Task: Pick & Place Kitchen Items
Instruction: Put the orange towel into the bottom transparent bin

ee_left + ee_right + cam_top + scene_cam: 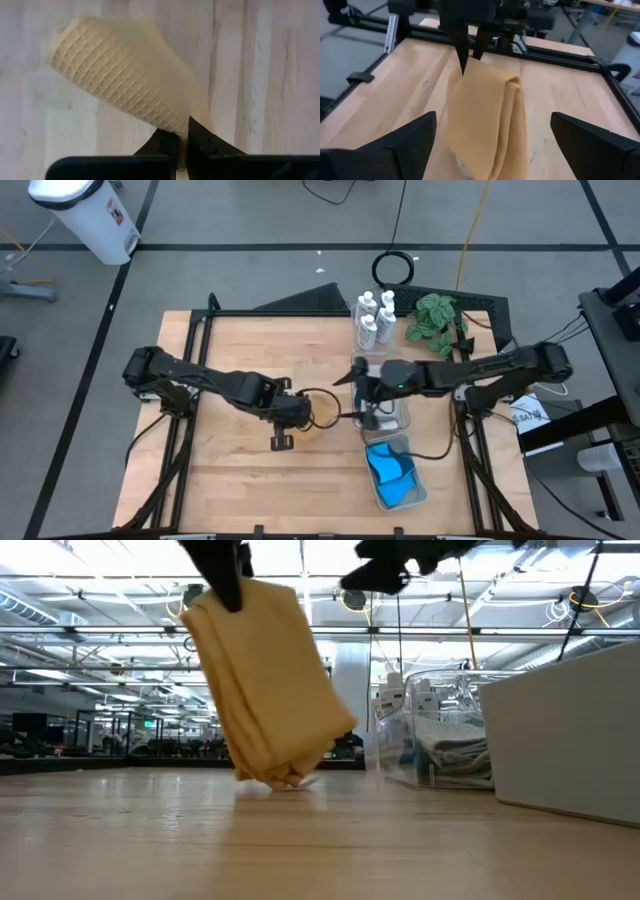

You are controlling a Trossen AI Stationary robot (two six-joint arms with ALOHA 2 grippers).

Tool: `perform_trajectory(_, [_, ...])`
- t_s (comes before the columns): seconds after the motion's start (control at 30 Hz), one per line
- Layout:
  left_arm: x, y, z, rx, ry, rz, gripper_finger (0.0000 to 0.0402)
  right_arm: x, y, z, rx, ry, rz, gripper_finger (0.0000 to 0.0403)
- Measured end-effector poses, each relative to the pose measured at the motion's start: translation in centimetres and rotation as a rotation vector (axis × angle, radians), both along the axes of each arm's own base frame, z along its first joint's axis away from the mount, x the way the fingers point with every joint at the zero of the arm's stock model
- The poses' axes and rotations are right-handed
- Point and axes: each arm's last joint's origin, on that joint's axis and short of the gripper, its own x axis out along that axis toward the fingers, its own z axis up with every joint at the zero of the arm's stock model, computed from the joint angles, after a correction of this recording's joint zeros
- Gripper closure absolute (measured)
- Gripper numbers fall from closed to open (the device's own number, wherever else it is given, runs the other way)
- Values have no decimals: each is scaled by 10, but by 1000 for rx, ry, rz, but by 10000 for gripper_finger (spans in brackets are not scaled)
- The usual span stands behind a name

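My left tool [470, 47] is clamped shut on the top edge of a folded, waffle-weave cloth in pale orange-yellow [265, 680], and the cloth hangs from that pinch over the middle of the wooden worktop [240, 480]. In the low view its bottom corner looks to be just touching or barely clear of the surface; I cannot tell which. My right tool [492, 145] hovers just beside the cloth with its fingers spread wide and nothing between them, close above the clear plastic bin [440, 730].

My worry is the grip: I am holding only a thin bite at the cloth's edge, and the folds hang loose below. A quick swing could let the layers slide out of the pinch, or let the bundle unfold and droop further. If the low corner drags on the worktop as I carry it sideways, friction could tug it free.

The other risk is crowding. The two arms nearly meet near the bin, so a careless path could strike the right tool or snag the cloth on the bin's rim. The small white bottles stand near and could be knocked over by a wide sweep.
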Motion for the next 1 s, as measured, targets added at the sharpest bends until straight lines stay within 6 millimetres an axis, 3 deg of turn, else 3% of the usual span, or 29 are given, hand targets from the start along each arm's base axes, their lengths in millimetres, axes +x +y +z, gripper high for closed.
perform_trajectory(0.3, [-1, -12, 1, 40, -13, -61, 393, 52, -2, -1, -93, 17, 65, 39])
perform_trajectory(0.47, [3, -24, -2, 32, -33, -137, 393, 73, -7, -9, -49, 14, 150, 39])
perform_trajectory(0.8, [5, -35, -1, -2, -75, -212, 393, 92, -10, -50, 117, 99, 370, 43])
perform_trajectory(1.0, [5, -35, -1, -14, -81, -211, 394, 94, -10, -53, 146, 107, 355, 97])
